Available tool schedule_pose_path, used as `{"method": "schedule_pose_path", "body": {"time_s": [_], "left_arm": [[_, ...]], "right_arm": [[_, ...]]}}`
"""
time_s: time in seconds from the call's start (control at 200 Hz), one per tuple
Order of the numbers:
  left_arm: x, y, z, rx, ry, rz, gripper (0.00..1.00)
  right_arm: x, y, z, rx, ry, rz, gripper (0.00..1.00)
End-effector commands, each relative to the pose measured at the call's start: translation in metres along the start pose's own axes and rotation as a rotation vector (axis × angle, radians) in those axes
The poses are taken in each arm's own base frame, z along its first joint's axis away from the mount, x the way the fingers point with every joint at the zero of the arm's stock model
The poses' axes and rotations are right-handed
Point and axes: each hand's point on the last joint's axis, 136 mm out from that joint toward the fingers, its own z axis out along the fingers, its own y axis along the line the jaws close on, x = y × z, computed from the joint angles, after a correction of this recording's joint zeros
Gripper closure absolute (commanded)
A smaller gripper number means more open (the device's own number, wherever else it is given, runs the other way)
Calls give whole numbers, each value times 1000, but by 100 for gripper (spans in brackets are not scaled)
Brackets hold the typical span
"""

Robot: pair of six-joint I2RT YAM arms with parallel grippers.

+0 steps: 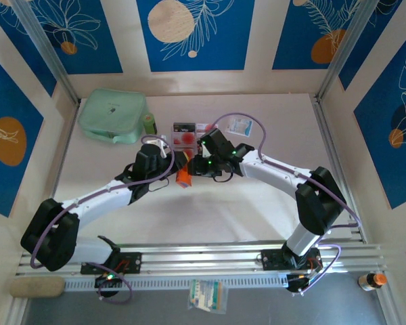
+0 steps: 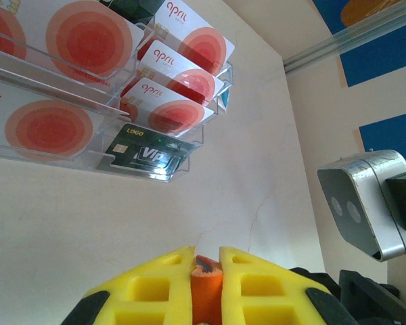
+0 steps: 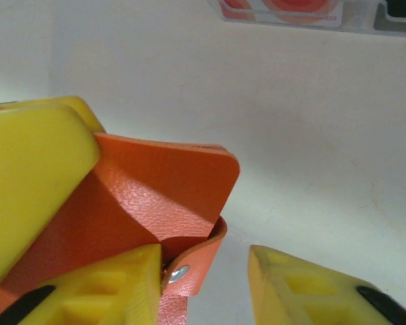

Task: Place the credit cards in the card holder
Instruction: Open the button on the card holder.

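Just on the near side of the clear card rack (image 2: 155, 172), the left gripper (image 2: 206, 256) is clamped tight on the card holder (image 2: 206, 294). It is bright orange with a grained skin, and only a thin edge shows between the yellow fingers. The credit cards (image 2: 179, 112), pale with red round marks, stand in the rack's slots. Further right, the right gripper (image 3: 203, 261) stands narrowly parted. The holder's snap flap touches one of its fingers, and most of the holder is in view.

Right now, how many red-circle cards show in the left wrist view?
6 red-circle cards in the clear rack: three tiered at right, two across the top left, one lower left. More may be cut off or hidden.
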Motion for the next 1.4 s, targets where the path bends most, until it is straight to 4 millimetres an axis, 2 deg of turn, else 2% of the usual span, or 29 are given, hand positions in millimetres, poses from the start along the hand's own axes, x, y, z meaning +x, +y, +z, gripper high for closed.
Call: {"method": "schedule_pose_path", "body": {"time_s": [0.0,0.18,0.33,0.58,0.685,0.865,1.01,1.11,1.235,1.39], "left_arm": [[-21,-39,-4,123,-72,29,100],[-20,-39,-3,120,-71,31,100],[-20,-38,-1,120,-73,31,100],[-24,-45,-1,141,-80,28,100],[-25,-48,-2,149,-84,25,100],[-32,-53,-2,197,-114,-59,100],[-50,-65,-4,286,-180,-185,100],[-67,-73,-9,338,-253,-264,100],[-85,-80,-18,390,-338,-340,100],[-100,-87,-26,430,-397,-406,100]], "right_arm": [[25,-6,7,6,85,23,74],[34,-16,10,4,97,52,100],[49,-38,11,15,108,92,100],[83,-99,12,131,149,136,100],[82,-105,0,121,123,157,100],[56,-86,-41,26,19,165,100],[32,-55,-78,-170,-89,169,74],[19,-38,-100,-315,-148,186,60],[6,-19,-120,-464,-206,205,51],[-8,-2,-129,-587,-239,228,47]]}}
